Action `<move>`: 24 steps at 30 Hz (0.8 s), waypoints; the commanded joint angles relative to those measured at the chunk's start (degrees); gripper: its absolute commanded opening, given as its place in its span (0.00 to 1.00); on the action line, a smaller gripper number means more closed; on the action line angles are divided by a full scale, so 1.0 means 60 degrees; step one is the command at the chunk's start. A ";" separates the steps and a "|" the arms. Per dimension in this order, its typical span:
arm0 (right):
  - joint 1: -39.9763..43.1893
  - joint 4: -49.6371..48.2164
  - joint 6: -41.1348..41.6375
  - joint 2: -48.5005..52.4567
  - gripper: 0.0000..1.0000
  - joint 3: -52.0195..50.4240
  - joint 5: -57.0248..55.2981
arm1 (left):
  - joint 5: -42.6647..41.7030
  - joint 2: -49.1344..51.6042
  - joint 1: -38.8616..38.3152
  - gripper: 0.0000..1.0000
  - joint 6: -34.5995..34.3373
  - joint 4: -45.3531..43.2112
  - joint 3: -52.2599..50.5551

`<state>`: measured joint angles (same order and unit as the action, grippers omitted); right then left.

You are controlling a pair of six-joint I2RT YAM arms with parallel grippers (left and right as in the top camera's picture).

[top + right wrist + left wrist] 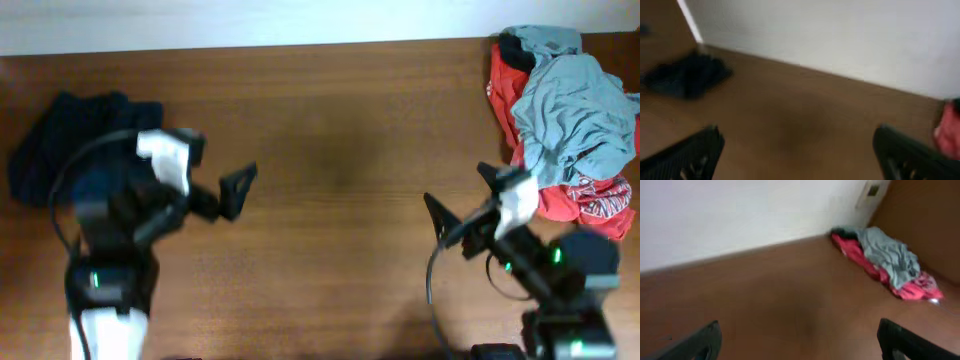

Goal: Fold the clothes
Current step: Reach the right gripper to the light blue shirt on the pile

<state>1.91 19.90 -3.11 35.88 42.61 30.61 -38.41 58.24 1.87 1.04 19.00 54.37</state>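
Clothes pile at back right corner of desk: grey-blue shirt on top of red shirts. Dark cloth by left edge. I see left gripper wide open, holding nothing. Right gripper wide open, empty, close beside pile.

Upper right pile is a pale grey-blue T-shirt, red T-shirts with white lettering and a black piece; upper left dark navy garment; brown wood-grain table; white wall.

On the red T-shirt, white lettering; too small to read
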 commanded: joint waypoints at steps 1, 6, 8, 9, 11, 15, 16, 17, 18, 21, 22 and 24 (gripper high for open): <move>-0.0069 0.1049 0.0073 0.1333 0.98 0.1661 0.0455 | -0.0787 0.1235 0.0044 0.99 -0.0033 0.0528 0.1122; -0.0069 0.2532 0.0073 0.2962 0.99 0.3442 0.0834 | -0.0929 0.2626 0.0044 0.99 -0.0036 0.0426 0.1268; -0.0069 0.3038 0.0069 0.3319 0.98 0.3508 0.0831 | -0.0933 0.3056 0.0044 0.99 -0.0040 0.0492 0.1264; -0.0066 0.3162 0.0069 0.3552 0.98 0.3497 0.0787 | -0.1024 0.3257 0.0044 0.99 -0.0040 0.0499 0.1264; -0.0066 0.3340 0.0062 0.4054 0.98 0.3490 0.0619 | -0.1381 0.3621 0.0044 0.99 -0.0033 0.0433 0.1264; -0.0066 0.3741 0.0117 0.4969 0.98 0.3493 -0.0193 | -0.1355 0.4127 -0.0233 0.99 -0.0033 -0.0025 0.1268; -0.0055 0.3829 0.0182 0.5115 0.98 0.3515 -0.0375 | -0.1271 0.4197 -0.0350 0.99 -0.0036 -0.0084 0.1268; -0.0018 0.3949 0.0412 0.5286 0.98 0.3559 -0.0820 | -0.1075 0.4226 -0.0521 0.99 -0.0033 -0.0087 0.1271; 0.0044 0.4073 0.0627 0.5424 0.98 0.3639 -0.1326 | -0.0725 0.4229 -0.0736 0.99 -0.0036 -0.0080 0.1271; 0.0361 0.4466 0.1049 0.5694 0.98 0.4084 -0.2597 | 0.0561 0.4229 -0.1475 0.99 -0.0036 0.0178 0.1450; 0.0510 0.4605 0.1115 0.5763 0.98 0.4306 -0.2896 | 0.0998 0.4229 -0.1690 0.99 -0.0036 0.0306 0.1563; 0.0852 0.4881 0.1107 0.5865 0.98 0.4805 -0.3238 | 0.1938 0.4229 -0.2164 0.99 -0.0036 0.0714 0.1931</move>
<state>4.62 48.84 1.56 71.00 66.26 19.03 -36.23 83.48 -8.08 0.97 22.04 62.59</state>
